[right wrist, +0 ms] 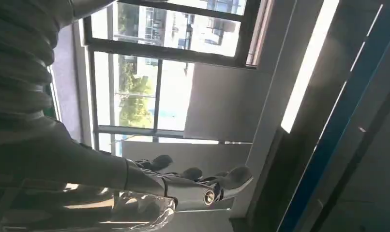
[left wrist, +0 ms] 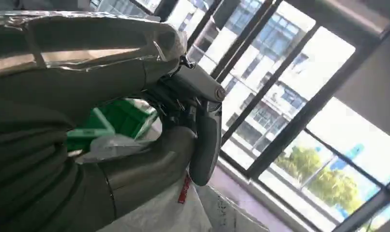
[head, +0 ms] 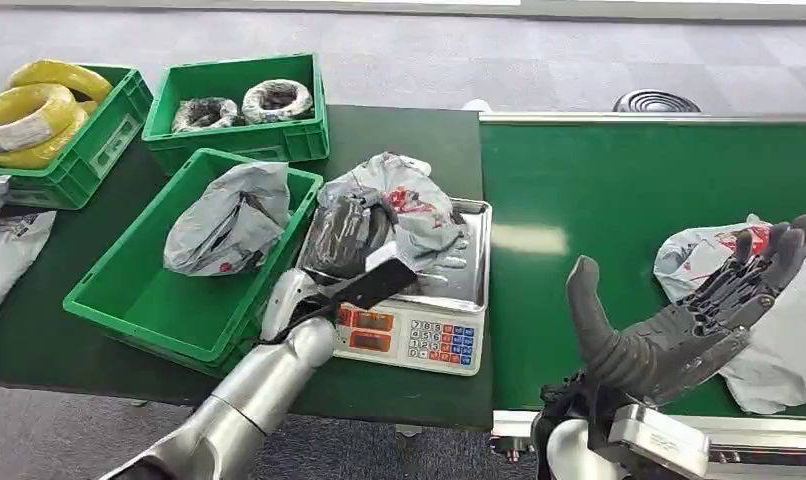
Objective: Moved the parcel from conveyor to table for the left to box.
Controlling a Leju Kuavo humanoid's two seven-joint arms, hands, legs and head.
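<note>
In the head view, the right robot hand (head: 694,315) is in the lower right of the frame, above the green conveyor (head: 619,190). Its palm faces up, the fingers are spread and it holds nothing. Just behind its fingertips, a grey parcel (head: 769,320) with red print lies on the conveyor at the right edge of the frame.

The left robot hand (head: 354,255) is in the centre of the frame, on the tray of a weighing scale (head: 424,320). It grips a grey parcel with a dark part (head: 389,215), which rests on the scale's steel tray. In the left wrist view, the thumb (left wrist: 205,145) is pressed down on the white plastic of this parcel.

To the left of the scale, on the dark bench (head: 39,330), stands a green crate (head: 149,300) with another grey parcel (head: 229,220) inside. In the upper left of the frame, two more green crates hold yellow cable coils (head: 34,110) and wrapped rings (head: 244,105).
</note>
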